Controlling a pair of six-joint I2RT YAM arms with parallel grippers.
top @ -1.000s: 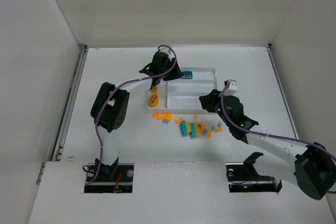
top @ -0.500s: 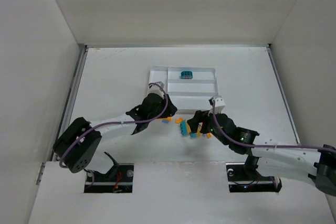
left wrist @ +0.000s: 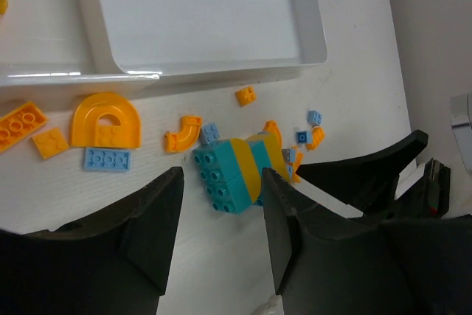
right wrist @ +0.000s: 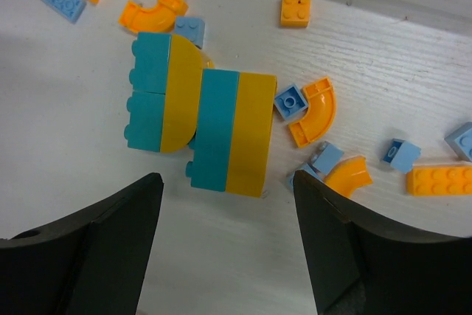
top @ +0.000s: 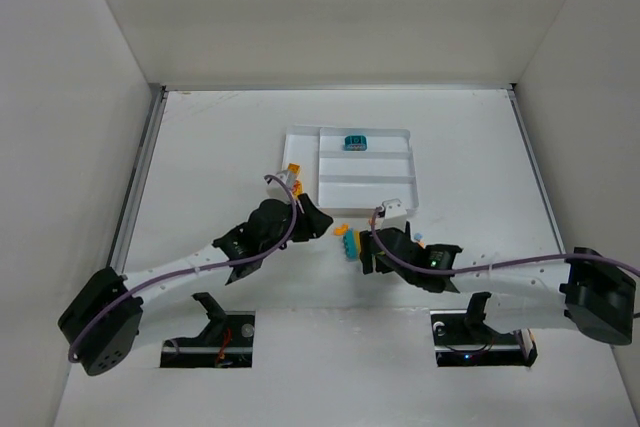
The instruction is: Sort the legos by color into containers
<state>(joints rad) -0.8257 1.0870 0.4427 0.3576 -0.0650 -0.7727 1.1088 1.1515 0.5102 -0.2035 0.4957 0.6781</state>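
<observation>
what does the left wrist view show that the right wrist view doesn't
Only the left wrist view: the bare insides of two compartments of the white plastic tray, plus the open left gripper. The right wrist view: the open right gripper, with the teal-and-yellow brick stack just ahead of it. Both: the right gripper, that stack, the small orange curved piece and the small orange square brick.

Left arm [top: 180, 265], right arm [top: 505, 272]: slim white links, chunky black joint housings. Purple cable [top: 520, 259] trailing along each. Left gripper [left wrist: 220, 182], right gripper [right wrist: 226, 182]: matte black wedge fingers. Small green light [top: 433, 254] on right wrist. Black bases [top: 213, 319].
</observation>
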